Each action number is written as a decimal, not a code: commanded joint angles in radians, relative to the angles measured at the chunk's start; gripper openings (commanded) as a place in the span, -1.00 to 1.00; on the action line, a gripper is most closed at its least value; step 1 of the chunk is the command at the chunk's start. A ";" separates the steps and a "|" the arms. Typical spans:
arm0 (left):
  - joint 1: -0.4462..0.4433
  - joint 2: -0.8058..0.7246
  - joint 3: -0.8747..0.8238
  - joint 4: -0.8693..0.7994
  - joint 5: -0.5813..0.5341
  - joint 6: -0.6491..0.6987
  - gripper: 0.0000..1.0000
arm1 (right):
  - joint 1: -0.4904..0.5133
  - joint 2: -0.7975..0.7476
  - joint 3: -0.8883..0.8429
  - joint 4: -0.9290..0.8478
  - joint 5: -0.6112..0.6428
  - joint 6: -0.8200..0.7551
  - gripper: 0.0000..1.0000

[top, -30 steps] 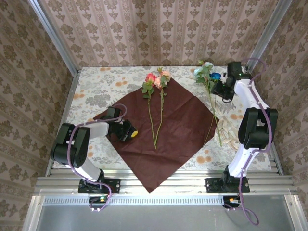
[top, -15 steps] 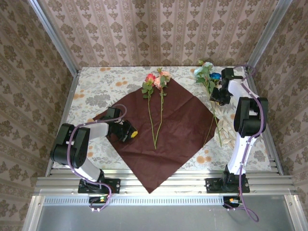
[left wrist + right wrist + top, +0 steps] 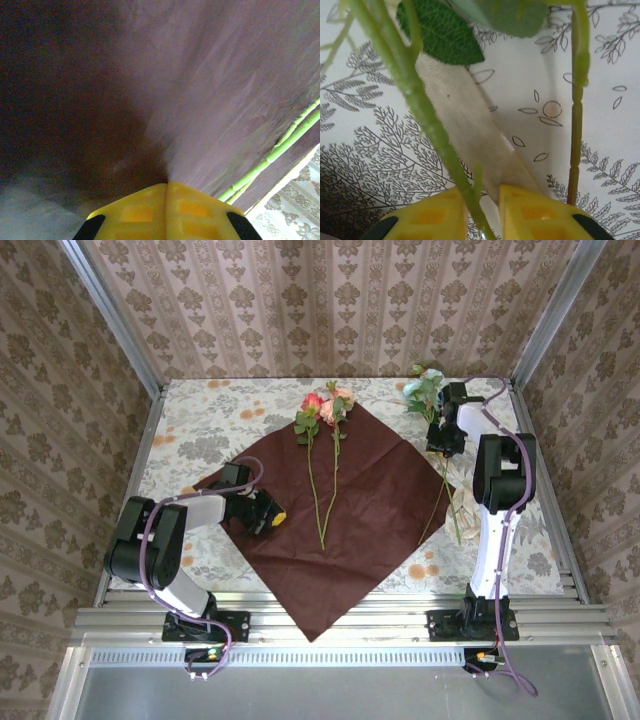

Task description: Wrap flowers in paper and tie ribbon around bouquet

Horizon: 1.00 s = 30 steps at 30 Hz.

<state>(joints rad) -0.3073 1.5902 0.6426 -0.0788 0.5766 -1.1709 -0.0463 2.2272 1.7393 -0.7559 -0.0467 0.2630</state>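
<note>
Noted right gripper (image 3: 440,438) moved left within 1 s, narrowly parted astride a stem of the flowers (image 3: 420,100); left gripper (image 3: 167,186) pinched shut, anchoring the paper (image 3: 370,500).

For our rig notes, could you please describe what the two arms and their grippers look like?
Both the left arm and the right arm have white tubular links joined by chunky black joint housings, on black bases. A purple cable loops along each. The left gripper and the right gripper end in yellow fingers with recessed square pockets.
</note>
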 commanded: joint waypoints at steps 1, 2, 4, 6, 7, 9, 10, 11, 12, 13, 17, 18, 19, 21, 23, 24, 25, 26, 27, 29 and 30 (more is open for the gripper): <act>-0.006 -0.008 -0.018 -0.059 -0.013 -0.003 -1.00 | 0.027 0.007 0.045 -0.020 0.042 -0.044 -0.70; -0.006 -0.008 -0.018 -0.061 -0.013 -0.002 -1.00 | 0.033 0.002 0.048 -0.017 0.046 -0.052 -0.76; -0.006 -0.006 -0.015 -0.066 -0.012 0.002 -1.00 | 0.047 -0.017 0.048 -0.009 0.065 -0.074 -0.88; -0.005 -0.005 -0.014 -0.067 -0.010 0.002 -1.00 | 0.060 -0.049 0.049 0.000 0.093 -0.089 -0.99; -0.005 -0.003 -0.012 -0.067 -0.008 0.003 -1.00 | 0.065 -0.067 0.049 0.003 0.106 -0.094 -1.00; -0.006 -0.001 -0.010 -0.067 -0.009 0.005 -1.00 | 0.073 -0.107 0.045 0.012 0.119 -0.095 -1.00; -0.005 0.001 -0.008 -0.067 -0.007 0.005 -1.00 | 0.077 -0.130 0.042 0.019 0.122 -0.094 -1.00; -0.005 0.004 -0.008 -0.067 -0.006 0.005 -1.00 | 0.082 -0.152 0.042 0.021 0.123 -0.093 -1.00; -0.005 0.007 -0.006 -0.066 -0.005 0.006 -1.00 | 0.086 -0.169 0.043 0.021 0.123 -0.093 -1.00; -0.005 0.010 -0.005 -0.065 -0.004 0.007 -1.00 | 0.095 -0.192 0.048 0.020 0.124 -0.091 -1.00; -0.006 0.012 -0.005 -0.061 -0.004 0.007 -1.00 | 0.125 -0.252 0.054 0.027 0.096 -0.060 -1.00; -0.006 0.013 -0.006 -0.061 -0.004 0.007 -1.00 | 0.135 -0.262 0.057 0.029 0.088 -0.046 -1.00; -0.006 0.014 -0.007 -0.060 -0.004 0.007 -1.00 | 0.145 -0.271 0.057 0.032 0.073 -0.028 -1.00; -0.006 0.014 -0.008 -0.058 -0.004 0.005 -1.00 | 0.165 -0.276 0.054 0.040 0.025 0.031 -1.00; -0.006 0.015 -0.010 -0.053 -0.003 0.004 -1.00 | 0.198 -0.273 0.037 0.063 -0.022 0.097 -1.00; -0.005 0.015 -0.011 -0.051 -0.004 0.001 -1.00 | 0.216 -0.272 0.027 0.074 -0.029 0.113 -1.00; -0.005 0.016 -0.011 -0.049 -0.004 0.001 -1.00 | 0.238 -0.266 0.018 0.083 -0.032 0.131 -1.00; -0.006 0.015 -0.011 -0.047 -0.004 0.001 -1.00 | 0.256 -0.256 0.008 0.097 -0.046 0.157 -1.00; -0.007 0.015 -0.010 -0.047 -0.003 0.001 -1.00 | 0.271 -0.240 0.003 0.104 -0.059 0.187 -1.00; -0.007 0.016 -0.011 -0.045 -0.004 -0.001 -1.00 | 0.291 -0.205 0.000 0.119 -0.091 0.250 -1.00; -0.007 0.014 -0.011 -0.045 -0.004 -0.001 -1.00 | 0.304 -0.182 0.009 0.121 -0.105 0.268 -1.00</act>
<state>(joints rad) -0.3073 1.5902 0.6426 -0.0807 0.5793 -1.1709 0.2268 1.9800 1.7588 -0.6720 -0.0811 0.4129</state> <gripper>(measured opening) 0.050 0.061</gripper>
